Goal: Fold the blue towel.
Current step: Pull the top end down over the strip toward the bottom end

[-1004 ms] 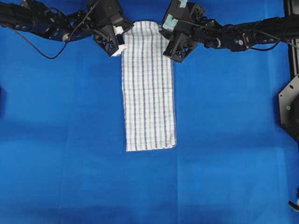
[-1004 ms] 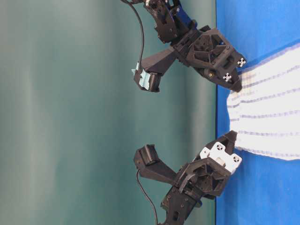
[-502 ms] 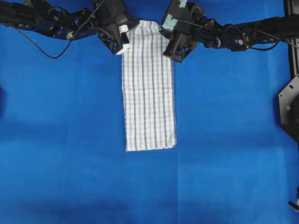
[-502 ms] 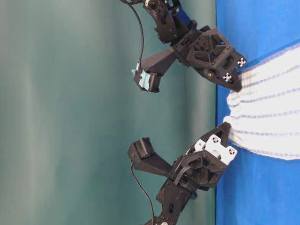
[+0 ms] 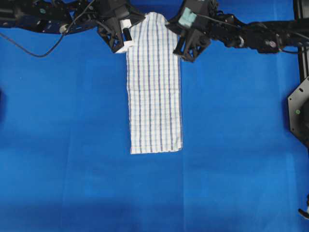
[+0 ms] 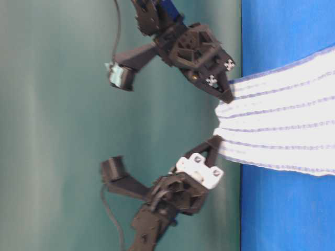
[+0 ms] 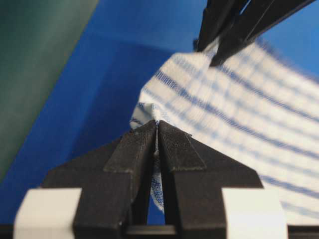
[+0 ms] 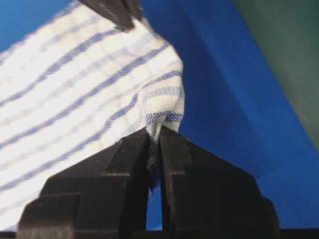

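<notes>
The blue-striped white towel (image 5: 154, 92) lies as a long narrow strip on the blue-covered bench (image 5: 63, 145), its far end raised off the surface at the bench's far edge, its near end flat toward the middle. The left claw (image 5: 126, 37) is clamped on the far left corner, the right claw (image 5: 179, 44) on the far right corner. The cloth is judged light, limp and thin: it sags between the two grips and will drape, not hold shape. Corner grips, as taken here, suit it best; the pinches are slim, so slipping is possible.
</notes>
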Robot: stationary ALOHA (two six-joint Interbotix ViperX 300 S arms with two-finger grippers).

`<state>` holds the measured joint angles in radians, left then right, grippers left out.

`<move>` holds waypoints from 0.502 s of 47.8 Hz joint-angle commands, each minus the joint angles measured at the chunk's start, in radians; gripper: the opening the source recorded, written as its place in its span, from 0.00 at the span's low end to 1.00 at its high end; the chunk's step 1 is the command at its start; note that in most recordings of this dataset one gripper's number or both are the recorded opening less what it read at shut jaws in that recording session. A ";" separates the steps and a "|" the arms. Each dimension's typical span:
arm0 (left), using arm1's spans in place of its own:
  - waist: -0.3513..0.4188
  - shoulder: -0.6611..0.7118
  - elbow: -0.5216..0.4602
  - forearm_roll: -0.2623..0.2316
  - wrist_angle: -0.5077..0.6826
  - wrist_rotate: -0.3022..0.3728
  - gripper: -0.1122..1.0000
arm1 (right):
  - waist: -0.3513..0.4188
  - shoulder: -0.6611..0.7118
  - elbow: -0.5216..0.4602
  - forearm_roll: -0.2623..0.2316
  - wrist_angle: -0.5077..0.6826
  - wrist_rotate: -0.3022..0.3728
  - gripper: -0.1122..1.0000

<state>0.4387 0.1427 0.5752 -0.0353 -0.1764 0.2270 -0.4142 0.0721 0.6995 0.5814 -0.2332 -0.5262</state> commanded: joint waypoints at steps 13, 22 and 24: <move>-0.058 -0.132 0.035 0.003 0.034 -0.005 0.11 | 0.055 -0.130 0.051 0.008 -0.003 0.009 0.09; -0.103 -0.147 0.061 0.002 0.040 -0.012 0.11 | 0.084 -0.144 0.063 0.026 0.006 0.011 0.09; -0.117 -0.155 0.067 0.003 0.044 -0.017 0.11 | 0.095 -0.152 0.072 0.029 0.012 0.011 0.09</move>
<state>0.3482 0.0261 0.6427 -0.0337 -0.1304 0.2148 -0.3405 -0.0445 0.7701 0.6044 -0.2270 -0.5185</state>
